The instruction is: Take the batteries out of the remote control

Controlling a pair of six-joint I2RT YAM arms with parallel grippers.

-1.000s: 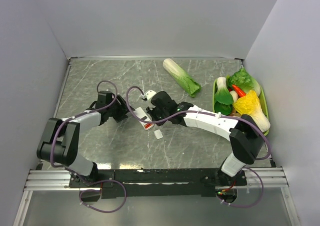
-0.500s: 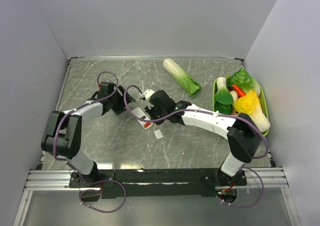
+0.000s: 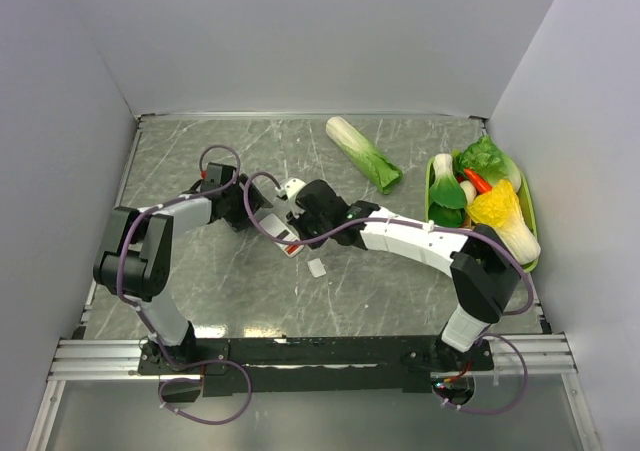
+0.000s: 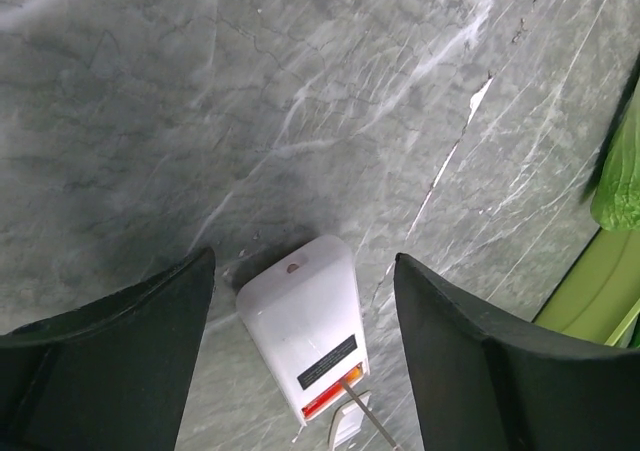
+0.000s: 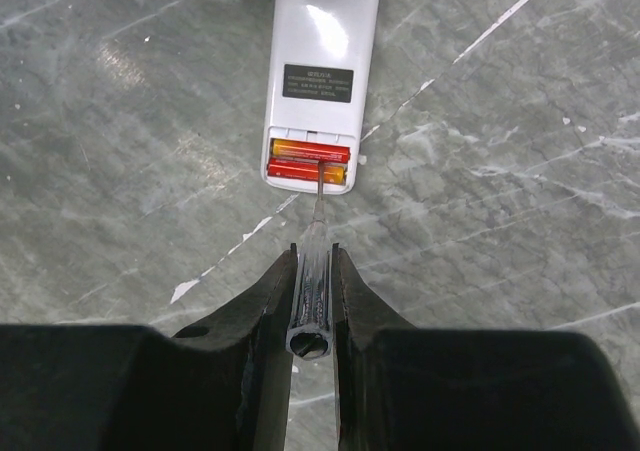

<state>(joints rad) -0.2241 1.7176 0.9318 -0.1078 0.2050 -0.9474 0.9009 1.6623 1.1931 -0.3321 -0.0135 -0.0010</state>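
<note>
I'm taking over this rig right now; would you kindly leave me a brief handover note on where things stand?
Left gripper: open, straddling the remote control without gripping it.
Right gripper: shut on a thin tool, its tip at the batteries.
The remote control lies back-up on the table; the small white cover lies beside it.
Done: cover off, compartment open.
Left: pry out both batteries; neither is out yet.
</note>
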